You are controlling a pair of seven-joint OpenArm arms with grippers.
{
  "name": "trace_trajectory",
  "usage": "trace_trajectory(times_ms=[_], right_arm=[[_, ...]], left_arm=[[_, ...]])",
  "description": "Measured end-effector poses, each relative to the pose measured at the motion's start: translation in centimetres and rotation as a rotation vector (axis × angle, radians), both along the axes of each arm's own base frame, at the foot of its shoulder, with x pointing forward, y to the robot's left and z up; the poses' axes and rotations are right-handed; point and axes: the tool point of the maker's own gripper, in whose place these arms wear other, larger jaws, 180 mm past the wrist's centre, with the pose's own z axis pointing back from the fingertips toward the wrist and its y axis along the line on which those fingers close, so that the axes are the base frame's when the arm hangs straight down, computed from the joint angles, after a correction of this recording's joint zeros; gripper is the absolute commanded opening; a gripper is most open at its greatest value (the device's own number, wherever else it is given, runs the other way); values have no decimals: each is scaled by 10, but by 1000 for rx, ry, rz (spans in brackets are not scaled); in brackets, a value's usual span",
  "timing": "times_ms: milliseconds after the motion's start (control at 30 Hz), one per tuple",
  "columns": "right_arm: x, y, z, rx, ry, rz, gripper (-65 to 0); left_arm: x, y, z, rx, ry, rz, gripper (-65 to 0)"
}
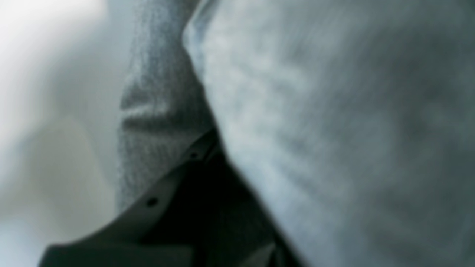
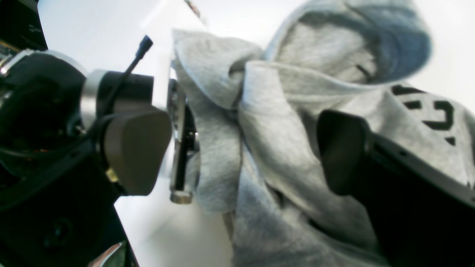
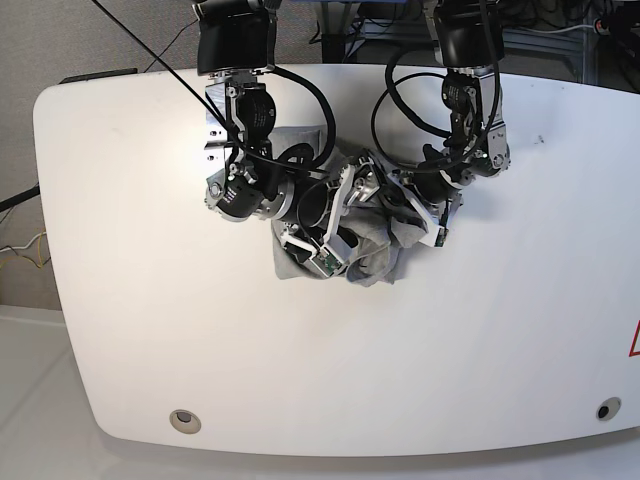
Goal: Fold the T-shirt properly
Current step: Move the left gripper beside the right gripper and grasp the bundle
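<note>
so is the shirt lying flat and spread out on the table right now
No, in the base view the T-shirt is bunched in a crumpled heap between the two arms on the white table.

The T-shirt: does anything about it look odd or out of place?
Yes. The T-shirt lies bunched in a crumpled heap between both arms, not spread flat. In the right wrist view its layers are twisted together, with the black lettering partly hidden by folds.

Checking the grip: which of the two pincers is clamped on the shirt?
The left pincer: it is shut on the T-shirt. The right pincer stands wide open.
</note>
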Motion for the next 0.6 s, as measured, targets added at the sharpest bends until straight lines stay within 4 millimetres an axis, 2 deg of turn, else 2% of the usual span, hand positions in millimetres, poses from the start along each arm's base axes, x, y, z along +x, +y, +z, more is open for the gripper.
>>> trace_trajectory(times_ms=[400, 600], right_arm=[[0, 0, 0, 0, -1, 0, -49], [2, 0, 2, 7, -6, -3, -49]], left_arm=[[0, 23, 17, 150, -2, -10, -634], [6, 25, 30, 160, -41, -6, -634]])
